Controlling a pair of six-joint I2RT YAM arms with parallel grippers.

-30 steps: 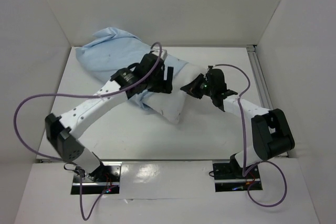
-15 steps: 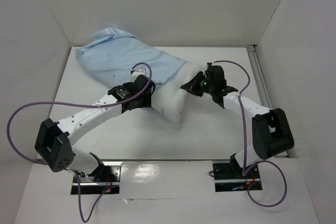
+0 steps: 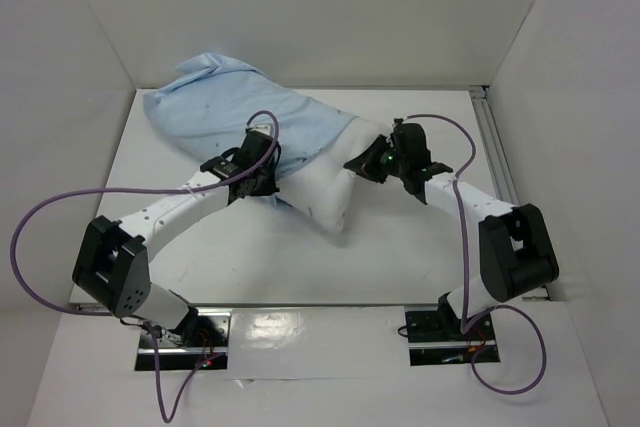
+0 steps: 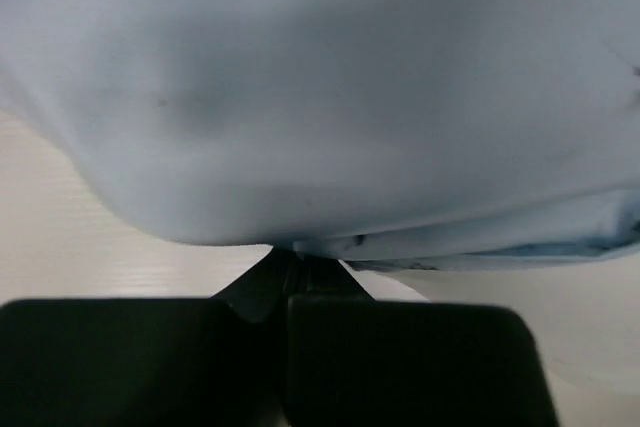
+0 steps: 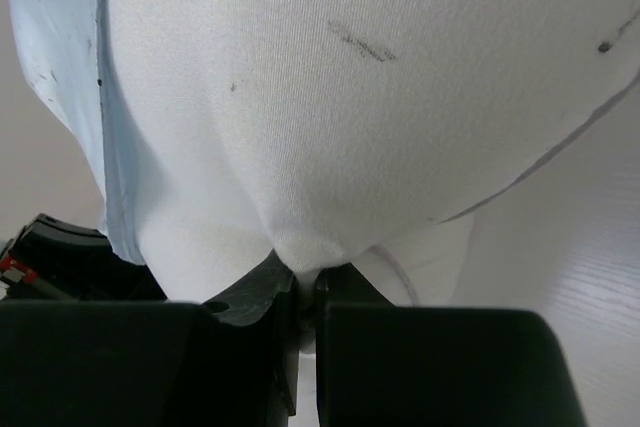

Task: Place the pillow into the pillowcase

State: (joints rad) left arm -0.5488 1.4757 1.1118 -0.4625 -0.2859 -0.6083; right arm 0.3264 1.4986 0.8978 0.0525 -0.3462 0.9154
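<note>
Right now the pillowcase [image 3: 225, 112] is lying slantwise on the white counter [image 3: 400, 247], running from the upper left of the overhead frame down toward the middle. It is bulging, since most of the pillow [image 3: 330, 195] is sitting inside it. Only the white end of the pillow is sticking out of the blue opening, pointing toward the lower centre of the frame.

The left pincer [image 3: 264, 177] is reaching in from the lower left and is pressing against the lower edge of the pillowcase, close to its open mouth. In the left wrist view the left pincer [image 4: 296, 253] is clenched, its tips nipping a small fold of pale blue cloth at the underside of the pillowcase [image 4: 340, 97], which is filling the whole upper part of that frame.

The right pincer [image 3: 356, 164] is coming in from the right side of the overhead frame and is meeting the bare white end of the pillow at its upper right edge. In the right wrist view the right pincer [image 5: 304, 282] is likewise clenched, gripping a small tuck of white fabric at the bottom of the pillow [image 5: 350, 97]. A strip of the pillowcase [image 5: 60, 57] is showing along the left edge of that frame, its hem lying against the pillow.

A purple cable [image 3: 35, 222] is looping out to the left of the left arm.
</note>
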